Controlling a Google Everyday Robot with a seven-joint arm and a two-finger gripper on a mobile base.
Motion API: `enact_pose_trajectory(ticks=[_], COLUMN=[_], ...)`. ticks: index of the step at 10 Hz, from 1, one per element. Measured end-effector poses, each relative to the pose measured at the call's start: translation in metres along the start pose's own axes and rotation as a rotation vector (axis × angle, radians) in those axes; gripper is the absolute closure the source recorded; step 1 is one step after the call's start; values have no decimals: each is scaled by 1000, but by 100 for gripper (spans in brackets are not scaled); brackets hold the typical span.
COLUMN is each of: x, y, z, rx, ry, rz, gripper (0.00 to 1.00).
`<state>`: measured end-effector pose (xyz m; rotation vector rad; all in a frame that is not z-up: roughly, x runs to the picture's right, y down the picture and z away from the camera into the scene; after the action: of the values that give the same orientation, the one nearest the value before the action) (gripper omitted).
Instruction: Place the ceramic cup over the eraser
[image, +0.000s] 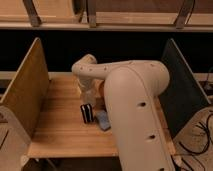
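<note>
Wooden counter (60, 135) between side panels (27, 92). We see the arm (135, 100) over it, its pincer (88, 96) low, just beyond the eraser (87, 113); we cannot tell its grip. A blue piece (103, 120) lies right of the eraser.

Arm (131, 100) hides most of jaws near eraser (87, 113) — arm cropped below.

Bulky cream arm (135, 110), dark screw holes; end effector (89, 96) near the eraser (87, 113).
</note>
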<state>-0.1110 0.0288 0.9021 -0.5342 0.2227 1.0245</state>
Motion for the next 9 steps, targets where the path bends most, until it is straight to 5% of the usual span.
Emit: enact_pose_trajectory(ticks=[3, 5, 9], x=[5, 6, -20], y=[-5, -17, -51], z=[-4, -15, -93], rx=[17, 62, 207], ry=[21, 22, -70], rz=[17, 43, 79], gripper=[82, 98, 100])
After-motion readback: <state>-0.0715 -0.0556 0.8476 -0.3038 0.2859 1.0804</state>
